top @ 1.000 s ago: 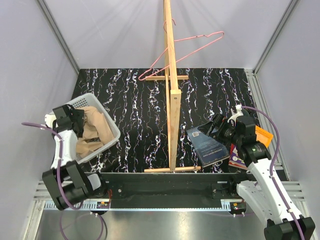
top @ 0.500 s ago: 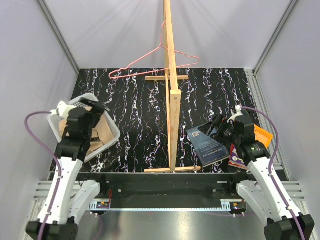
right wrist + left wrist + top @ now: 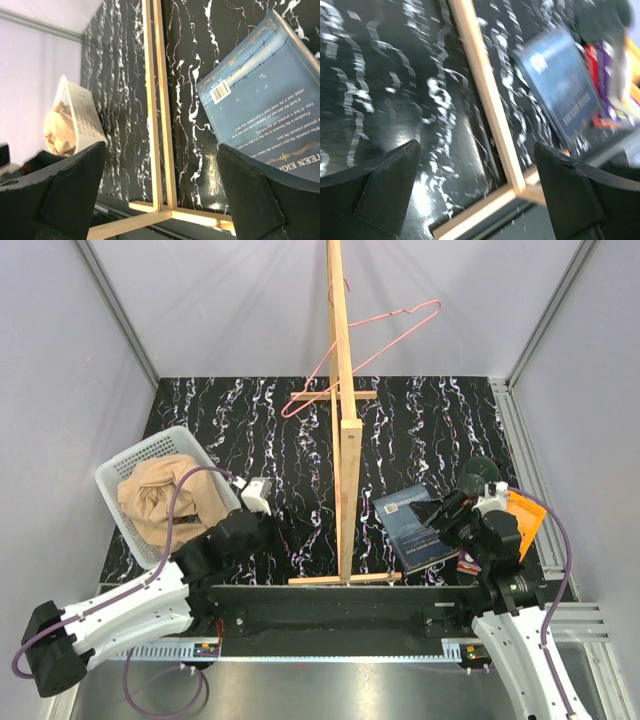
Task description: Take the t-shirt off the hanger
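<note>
Soft, limp-looking t-shirt (image 3: pixel 160 502) — likely best pinched at a fold — bunched in basket (image 3: pixel 135 455), left edge of surface (image 3: pixel 290 440); left hand (image 3: pixel 477 165) and right hand (image 3: pixel 157 147) apart, empty.

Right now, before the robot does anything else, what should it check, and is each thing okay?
1. T-shirt off the hanger: ok, it lies bunched in the basket.
2. Hanger bare, up on the wooden stand: ok.
3. Left gripper empty: ok, open above the table.
4. Right gripper empty: ok, open near the book.
5. Hanger hooked firmly on the stand: cannot tell.
</note>
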`<state>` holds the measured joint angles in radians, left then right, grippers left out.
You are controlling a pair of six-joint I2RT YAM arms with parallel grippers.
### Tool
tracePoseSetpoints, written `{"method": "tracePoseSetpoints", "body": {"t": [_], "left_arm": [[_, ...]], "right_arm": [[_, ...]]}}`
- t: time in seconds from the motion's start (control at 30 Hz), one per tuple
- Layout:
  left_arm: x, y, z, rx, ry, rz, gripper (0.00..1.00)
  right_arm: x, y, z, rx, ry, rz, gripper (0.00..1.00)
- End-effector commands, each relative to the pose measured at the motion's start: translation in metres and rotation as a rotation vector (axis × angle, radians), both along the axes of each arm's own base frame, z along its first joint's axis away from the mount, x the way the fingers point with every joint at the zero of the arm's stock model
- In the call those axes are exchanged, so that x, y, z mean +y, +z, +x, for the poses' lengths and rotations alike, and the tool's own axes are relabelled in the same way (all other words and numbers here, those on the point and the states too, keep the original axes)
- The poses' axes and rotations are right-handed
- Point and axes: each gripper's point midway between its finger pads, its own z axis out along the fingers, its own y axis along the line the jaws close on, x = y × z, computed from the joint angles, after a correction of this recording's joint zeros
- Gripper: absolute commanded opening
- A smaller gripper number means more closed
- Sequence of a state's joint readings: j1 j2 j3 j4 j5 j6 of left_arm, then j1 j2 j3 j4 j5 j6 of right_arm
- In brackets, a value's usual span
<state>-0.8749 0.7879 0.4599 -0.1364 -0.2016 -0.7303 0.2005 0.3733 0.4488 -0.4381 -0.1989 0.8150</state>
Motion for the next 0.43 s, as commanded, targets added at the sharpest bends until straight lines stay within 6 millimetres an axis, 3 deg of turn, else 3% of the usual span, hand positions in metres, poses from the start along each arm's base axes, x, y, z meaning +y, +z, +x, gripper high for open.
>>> {"method": "tracePoseSetpoints", "body": {"t": [0.0,0.07,0.1,0.13,0.2,0.23,0.27,0.33,0.4], "left_arm": [[-0.018,0.035,-0.027,-0.156,-0.178,-0.188,0.99],[-0.013,0.046,-0.039,-0.214,-0.217,-0.256,0.99],[-0.012,0.045,-0.046,-0.222,-0.239,-0.274,0.99],[-0.010,0.029,-0.053,-0.204,-0.262,-0.279,0.99],[-0.006,0.039,-0.066,-0.249,-0.300,-0.362,0.99],[-0.006,0.024,-0.071,-0.224,-0.311,-0.377,0.99],[-0.003,0.034,-0.077,-0.263,-0.326,-0.431,0.99],[-0.004,0.029,-0.087,-0.252,-0.368,-0.477,0.99],[-0.002,0.042,-0.097,-0.286,-0.401,-0.555,0.99]], "right_arm": [[-0.005,-0.017,-0.005,0.005,-0.084,0.118,1.00],[-0.002,-0.020,-0.011,-0.015,-0.069,0.150,1.00],[0.000,-0.031,-0.013,-0.001,-0.060,0.153,1.00],[0.002,-0.033,-0.015,-0.002,-0.046,0.165,1.00],[0.004,-0.040,-0.017,-0.008,-0.035,0.181,1.00],[0.006,-0.041,-0.019,-0.011,-0.021,0.186,1.00],[0.008,-0.040,-0.020,-0.033,-0.003,0.183,1.00],[0.014,-0.043,-0.023,-0.042,0.046,0.180,1.00],[0.017,-0.039,-0.023,-0.060,0.065,0.177,1.00]]}}
